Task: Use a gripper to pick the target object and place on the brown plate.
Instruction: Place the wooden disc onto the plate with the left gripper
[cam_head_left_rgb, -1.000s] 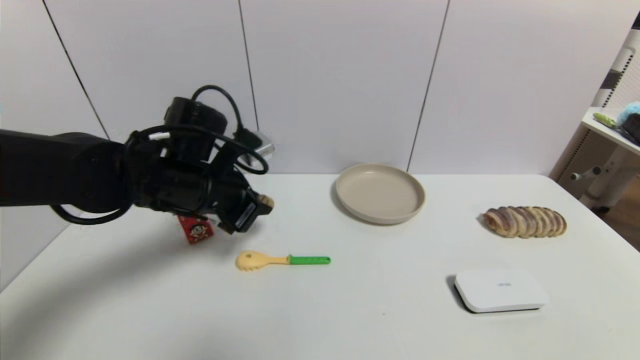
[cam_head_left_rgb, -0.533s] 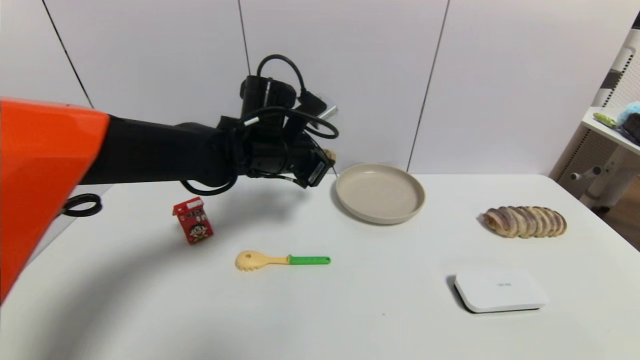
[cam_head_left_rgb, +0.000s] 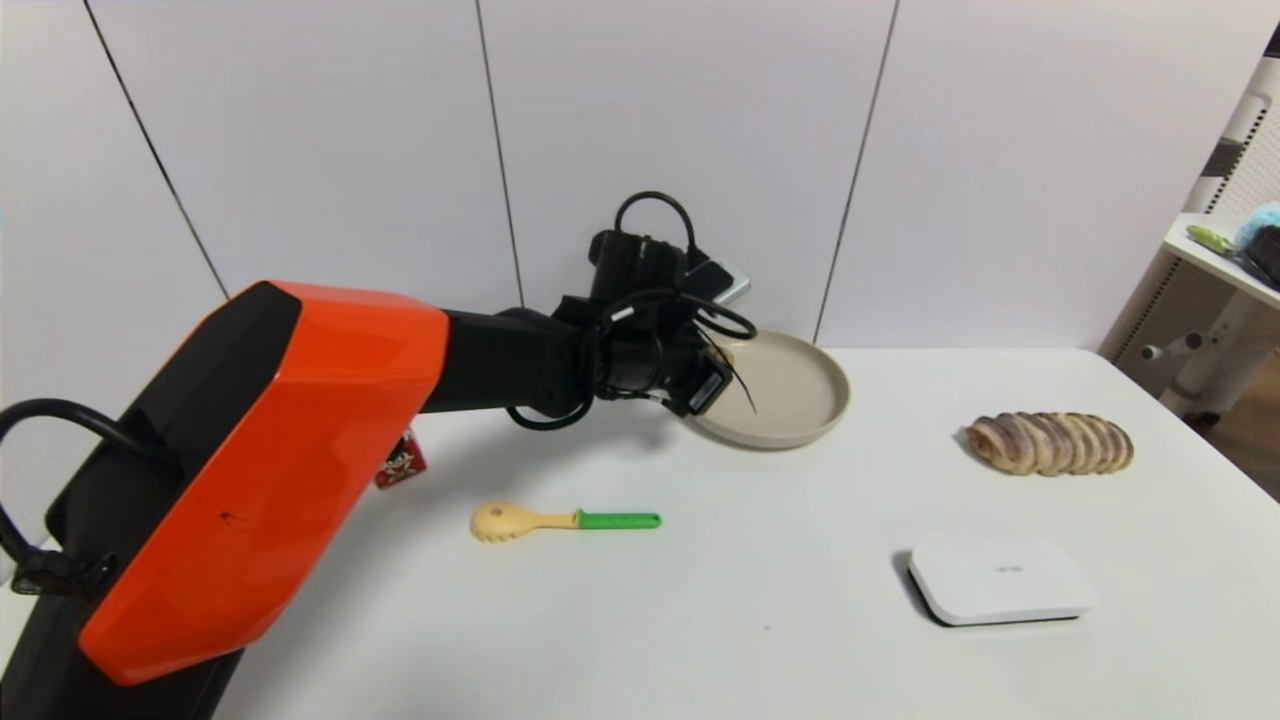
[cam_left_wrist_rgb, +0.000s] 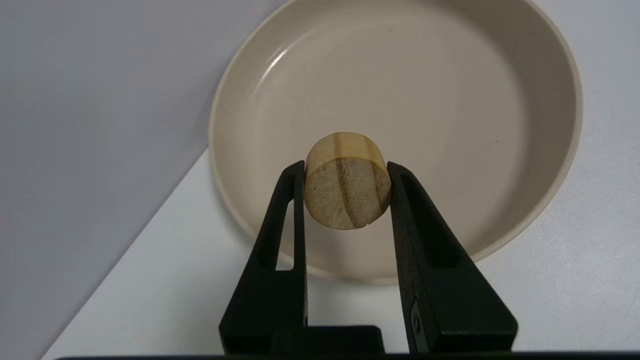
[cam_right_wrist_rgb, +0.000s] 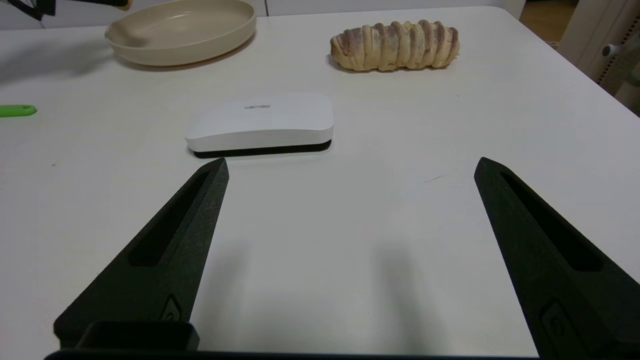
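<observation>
My left gripper reaches over the left rim of the brown plate at the back of the table. In the left wrist view the gripper is shut on the target object, a small tan round wooden chunk with dark streaks, held above the plate's inside. In the head view the chunk is hidden behind the hand. My right gripper is open and empty, low over the table near the front, out of the head view.
A yellow spoon with green handle lies left of centre. A red carton stands partly behind my left arm. A striped bread loaf lies at the right. A white flat box sits front right.
My left gripper has carried the wooden chunk from near the red carton to the right, up and then down, to over the plate's left rim. The right arm has not moved.
</observation>
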